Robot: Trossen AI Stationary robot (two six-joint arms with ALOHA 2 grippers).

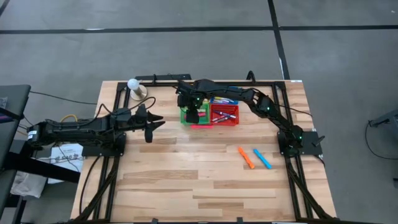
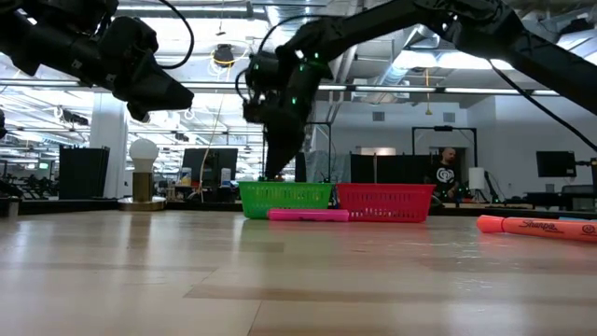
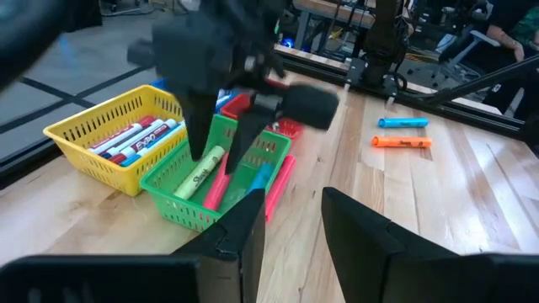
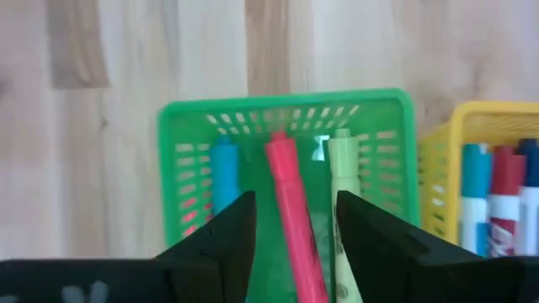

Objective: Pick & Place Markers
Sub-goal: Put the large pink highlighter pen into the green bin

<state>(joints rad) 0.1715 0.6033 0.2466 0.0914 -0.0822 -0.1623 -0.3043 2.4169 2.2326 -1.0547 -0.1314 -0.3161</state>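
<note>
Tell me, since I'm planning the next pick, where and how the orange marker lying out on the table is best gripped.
Probably at mid-barrel, coming straight down from above. The orange marker lies flat on the bare table, so its top is open. A blue marker lies beside it, roughly parallel and apart, so one finger would have to drop into the gap between them, closing across the barrel's width.

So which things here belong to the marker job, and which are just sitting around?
Job:
pink marker in green basket
orange marker
blue marker
pink marker by baskets
right gripper, open
red basket
yellow basket

Lying about:
white-bulb lamp
left gripper, idle
</note>
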